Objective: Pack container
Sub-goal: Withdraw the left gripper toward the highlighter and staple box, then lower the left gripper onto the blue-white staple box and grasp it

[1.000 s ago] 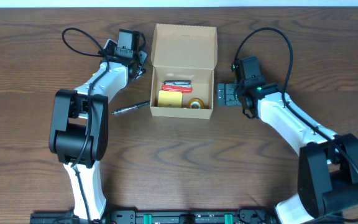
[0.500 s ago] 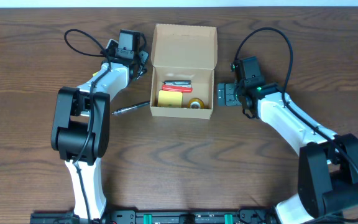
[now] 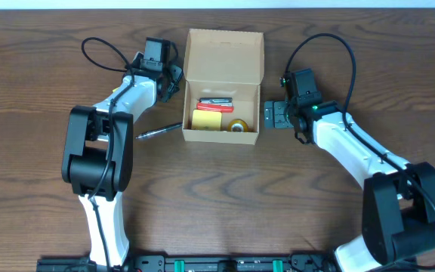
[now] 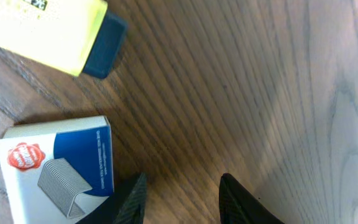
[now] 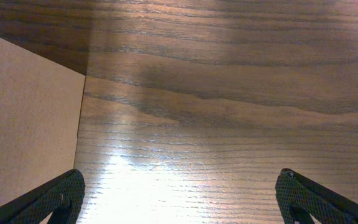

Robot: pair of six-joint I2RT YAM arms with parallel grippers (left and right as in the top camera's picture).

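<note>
Four items (image 3: 214, 106) lie packed in your small tan cardboard container (image 3: 221, 137), lid flap up, flanked by your left gripper (image 4: 185, 199), half-spread, and right gripper (image 5: 180, 196), spread wide, both empty, while a thin silver pen (image 3: 158, 131), blue-white staple box (image 4: 58, 168) and yellow highlighter (image 4: 42, 31) wait left of it.

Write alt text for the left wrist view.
A white-and-blue staple box lies on the wooden table beside the left gripper, whose fingertips stand apart with nothing between them. A yellow object with a dark blue end lies at top left.
</note>
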